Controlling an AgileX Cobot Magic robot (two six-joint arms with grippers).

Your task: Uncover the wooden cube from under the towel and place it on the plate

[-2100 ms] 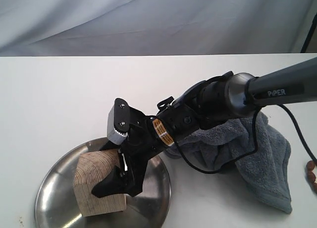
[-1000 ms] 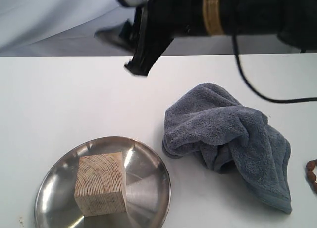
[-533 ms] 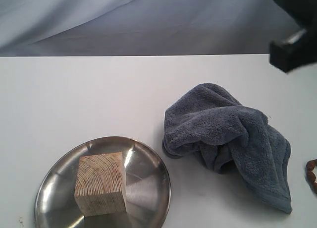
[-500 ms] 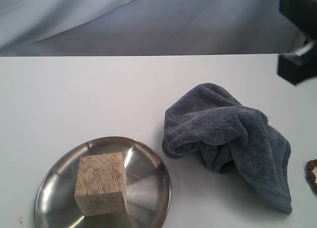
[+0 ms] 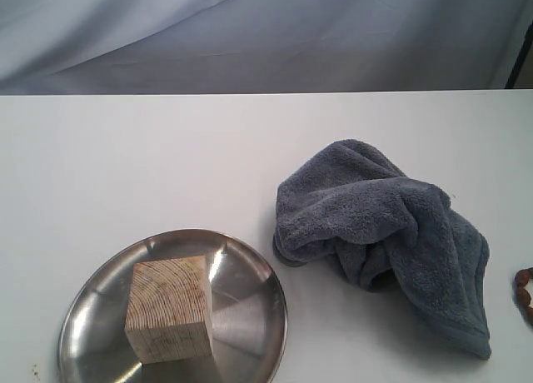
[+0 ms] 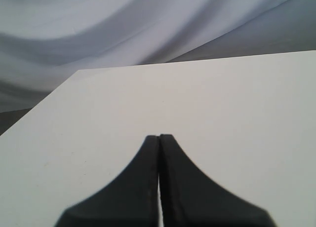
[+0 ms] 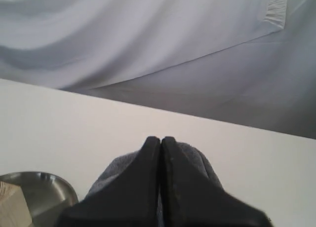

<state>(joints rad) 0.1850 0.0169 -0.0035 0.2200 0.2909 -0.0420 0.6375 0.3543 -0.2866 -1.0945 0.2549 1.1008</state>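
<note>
The wooden cube (image 5: 169, 308) stands uncovered on the steel plate (image 5: 250, 312) at the front left of the table; a corner of the cube (image 7: 11, 203) and part of the plate (image 7: 47, 187) also show in the right wrist view. The grey-blue towel (image 5: 391, 233) lies crumpled to the right of the plate, apart from it. Neither arm appears in the exterior view. My right gripper (image 7: 160, 138) is shut and empty, away from the table, with the towel (image 7: 111, 172) behind its fingers. My left gripper (image 6: 159, 136) is shut and empty over bare white tabletop.
A string of brown beads (image 5: 525, 291) lies at the right edge of the table. A grey-white cloth backdrop (image 5: 250, 33) hangs behind the table's far edge. A dark pole (image 5: 520, 62) stands at the upper right.
The right arm has let go of the cube, lifted off the plate, swung up and right, and left the exterior view. Its jaws have shut. Cube, plate and towel stay put.
</note>
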